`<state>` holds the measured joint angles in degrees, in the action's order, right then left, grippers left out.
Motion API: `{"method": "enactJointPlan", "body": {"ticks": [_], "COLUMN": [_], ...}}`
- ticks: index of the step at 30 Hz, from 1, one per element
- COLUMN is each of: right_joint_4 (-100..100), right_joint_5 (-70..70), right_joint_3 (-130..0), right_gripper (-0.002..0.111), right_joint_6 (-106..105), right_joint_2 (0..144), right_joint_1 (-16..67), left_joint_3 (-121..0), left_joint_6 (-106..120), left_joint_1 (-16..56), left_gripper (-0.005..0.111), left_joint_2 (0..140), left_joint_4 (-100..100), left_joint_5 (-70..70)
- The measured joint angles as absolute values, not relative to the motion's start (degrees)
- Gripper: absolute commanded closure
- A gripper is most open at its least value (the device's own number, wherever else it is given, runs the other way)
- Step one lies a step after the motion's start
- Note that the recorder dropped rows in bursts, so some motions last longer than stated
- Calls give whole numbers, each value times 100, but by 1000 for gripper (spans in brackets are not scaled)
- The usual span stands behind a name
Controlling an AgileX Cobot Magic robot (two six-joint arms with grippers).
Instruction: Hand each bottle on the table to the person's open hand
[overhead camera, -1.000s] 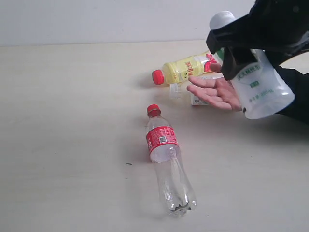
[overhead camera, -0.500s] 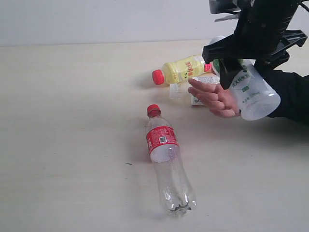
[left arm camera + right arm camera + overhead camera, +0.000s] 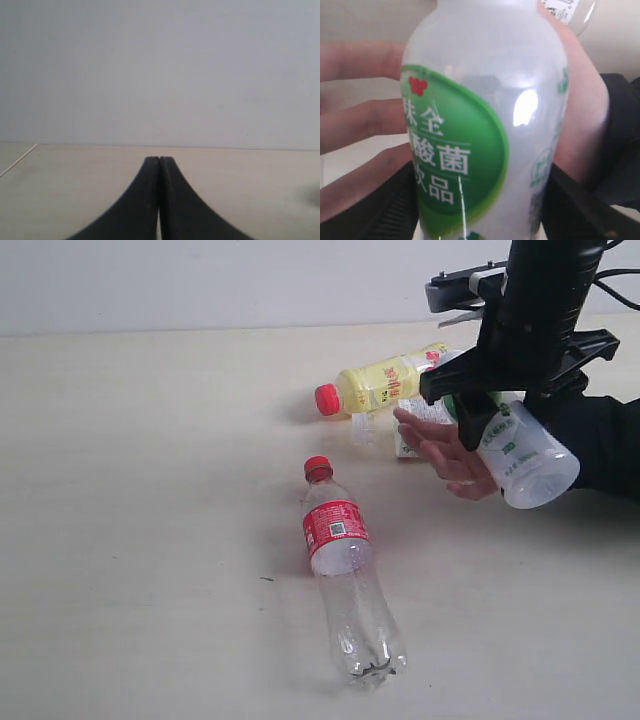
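White bottle with green label (image 3: 525, 455) sits clamped in your right gripper (image 3: 482, 410), resting over the person's open hand (image 3: 450, 455) at far right. Your left gripper (image 3: 159, 165) is fully closed, empty. Clear red-capped bottle (image 3: 348, 575) lies mid-table (image 3: 150, 490).

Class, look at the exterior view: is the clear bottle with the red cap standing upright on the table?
No, the clear bottle lies on its side on the table.
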<state>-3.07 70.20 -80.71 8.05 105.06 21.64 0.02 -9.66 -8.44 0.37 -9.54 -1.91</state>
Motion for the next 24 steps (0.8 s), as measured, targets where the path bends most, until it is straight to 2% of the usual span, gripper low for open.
{"method": "enactJointPlan", "body": {"ticks": [21, 24], "right_joint_4": [-270, -270], "right_joint_5": [6755, 6757], "right_joint_3": [-7325, -7325], "right_gripper": [108, 104], "right_joint_6": [687, 687], "right_joint_2": [10162, 10162], "right_joint_1": [2164, 2164], "left_joint_3": [2, 2], "left_joint_6": [-966, -966], "left_joint_1": [-844, -844], "left_gripper": [107, 107], "left_joint_2": [37, 37], "left_joint_4": [-954, -954], "left_joint_5": [-191, -191]}}
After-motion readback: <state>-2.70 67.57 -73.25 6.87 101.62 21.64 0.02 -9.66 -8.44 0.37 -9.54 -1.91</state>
